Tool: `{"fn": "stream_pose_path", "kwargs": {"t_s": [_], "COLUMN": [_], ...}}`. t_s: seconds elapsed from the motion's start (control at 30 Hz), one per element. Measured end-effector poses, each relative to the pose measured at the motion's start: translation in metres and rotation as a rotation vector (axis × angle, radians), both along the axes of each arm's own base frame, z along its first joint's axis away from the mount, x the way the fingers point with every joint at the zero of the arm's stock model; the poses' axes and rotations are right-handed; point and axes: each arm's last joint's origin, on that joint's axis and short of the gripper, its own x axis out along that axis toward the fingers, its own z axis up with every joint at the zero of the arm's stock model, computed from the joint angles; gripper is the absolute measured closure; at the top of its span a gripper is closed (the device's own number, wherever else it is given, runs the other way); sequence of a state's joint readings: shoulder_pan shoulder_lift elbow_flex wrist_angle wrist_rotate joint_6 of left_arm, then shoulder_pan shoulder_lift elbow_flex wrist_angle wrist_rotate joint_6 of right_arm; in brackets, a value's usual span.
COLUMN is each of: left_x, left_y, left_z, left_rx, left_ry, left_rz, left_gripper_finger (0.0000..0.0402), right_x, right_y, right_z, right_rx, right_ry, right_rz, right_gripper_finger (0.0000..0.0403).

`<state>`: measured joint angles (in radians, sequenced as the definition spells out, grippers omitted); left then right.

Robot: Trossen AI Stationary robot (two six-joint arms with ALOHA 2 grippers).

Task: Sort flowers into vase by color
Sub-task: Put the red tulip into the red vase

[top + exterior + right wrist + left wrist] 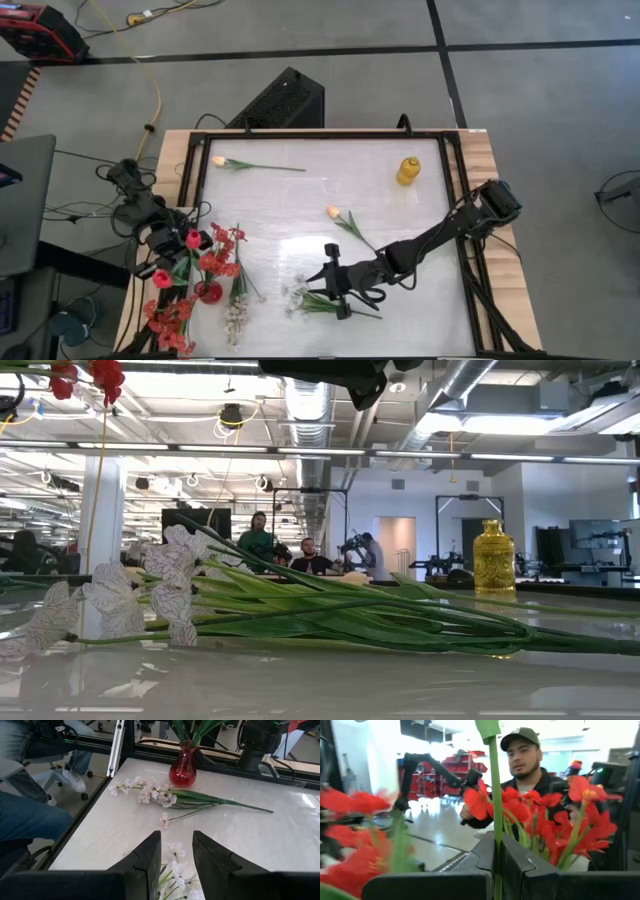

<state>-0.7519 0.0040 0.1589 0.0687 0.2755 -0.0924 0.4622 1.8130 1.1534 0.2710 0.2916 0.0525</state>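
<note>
**Red stem pinched at the vase, white sprays under the right arm**

The red vase (209, 292) stood near the table's (300, 200) front left corner with red blossoms (218, 262) rising from it; the left gripper (172, 243) hovered just beside them, and only the left wrist view showed its fingers (470, 865) clamped on one thin green stem (495, 820); that view also caught a person (525, 765) behind the flowers; a second red cluster (170, 322) lay at the table's edge; two sprays of white blossoms lay flat, one (237, 312) just beside the vase, the other (300, 298) under the right gripper (334, 282), whose jaws stood apart in the right wrist view; two peach tulips lay apart, one (333, 212) mid-table, one (218, 160) at the far left; one yellow bottle (408, 170) stood far right; the low view showed people seated in the room beyond
</note>
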Motion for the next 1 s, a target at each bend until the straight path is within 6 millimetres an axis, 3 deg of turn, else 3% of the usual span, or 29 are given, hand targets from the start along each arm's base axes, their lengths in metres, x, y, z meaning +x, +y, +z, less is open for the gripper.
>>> {"fn": "stream_pose_path", "kwargs": {"t_s": [0.23, 1.0], "left_x": [0.003, 0.005], "left_y": [-0.007, -0.009], "left_z": [-0.02, -0.034], "left_rx": [-0.02, 0.084], "left_ry": [0.029, 0.055], "left_rz": [-0.005, 0.02], "left_gripper_finger": [0.0401, 0.0401], "right_x": [0.0, 0.0], "right_y": [0.0, 0.0], "right_z": [0.0, 0.001], "right_rx": [-0.008, -0.004], "right_ry": [-0.001, -0.009], "right_rz": [0.003, 0.003], "right_gripper_finger": [0.0266, 0.0266]}}
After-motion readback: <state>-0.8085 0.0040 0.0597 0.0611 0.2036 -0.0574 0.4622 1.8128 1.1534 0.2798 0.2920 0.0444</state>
